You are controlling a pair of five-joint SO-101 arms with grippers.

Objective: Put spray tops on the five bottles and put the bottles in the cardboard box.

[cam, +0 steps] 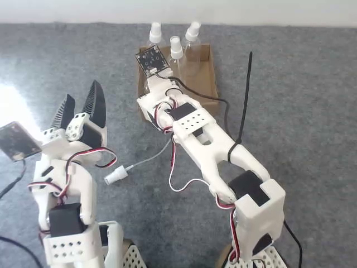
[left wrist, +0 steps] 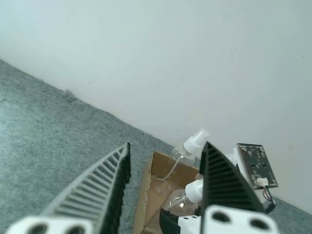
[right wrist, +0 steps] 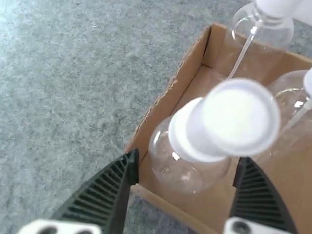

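Observation:
The cardboard box (cam: 212, 73) lies on grey carpet at the back centre. Three clear bottles with white spray tops (cam: 175, 47) stand in its far half. My right gripper (cam: 158, 90) hangs open over the box's near left corner. In the right wrist view its open gripper (right wrist: 187, 161) straddles another capped bottle (right wrist: 229, 119) standing inside the box wall (right wrist: 165, 97). A loose spray top (cam: 116, 177) with its tube lies on the carpet between the arms. My left gripper (cam: 82, 92) is raised and open at the left, holding nothing; its open gripper (left wrist: 166, 146) faces the box (left wrist: 147, 187).
A black cable (cam: 245, 95) rises beside the right arm, right of the box. A small circuit board (cam: 152, 60) sits on the right wrist above the box. A pale wall (left wrist: 156, 58) runs behind the carpet. Bare carpet spreads left and right of the box.

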